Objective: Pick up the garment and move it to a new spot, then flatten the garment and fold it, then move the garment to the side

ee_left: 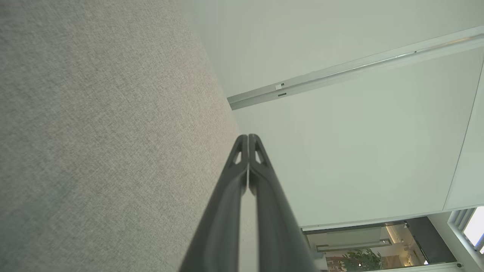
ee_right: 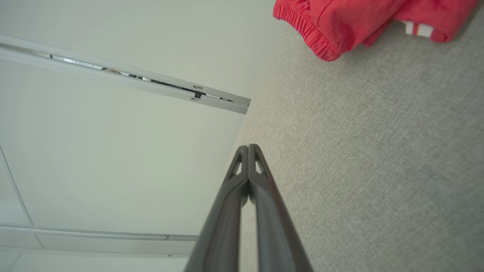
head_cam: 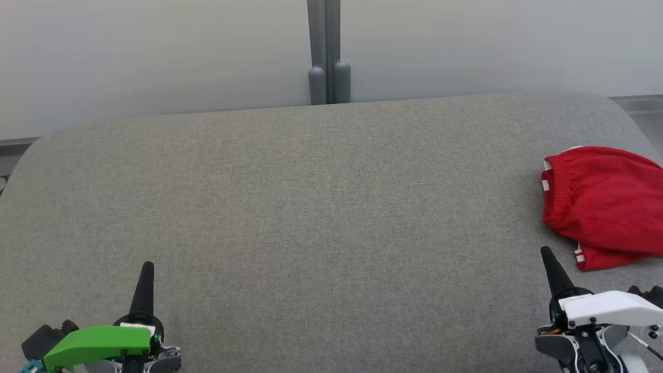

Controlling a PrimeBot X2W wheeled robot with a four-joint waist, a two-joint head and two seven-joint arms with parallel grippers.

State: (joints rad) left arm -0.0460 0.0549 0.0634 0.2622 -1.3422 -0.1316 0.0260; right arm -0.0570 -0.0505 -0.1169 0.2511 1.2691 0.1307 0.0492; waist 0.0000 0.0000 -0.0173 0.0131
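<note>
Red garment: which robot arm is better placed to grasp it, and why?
Probably right. The red garment lies at the right edge of the grey cushion, beyond the shut right tool; the shut left tool is far across.

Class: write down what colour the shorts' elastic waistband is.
Red waistband, seen best in the right wrist view.

Office-like room, pale partition panels [head_cam: 155,52]

The bench [head_cam: 311,207] is covered with grey woven cloth, matt and a little rough. The garment [head_cam: 606,202] is soft red cloth, gathered at its waistband. The left hand [head_cam: 147,267] and the right hand [head_cam: 545,253] look like dark matt plastic. The green cover [head_cam: 98,344] and the white cover [head_cam: 616,305] are smooth plastic.
</note>
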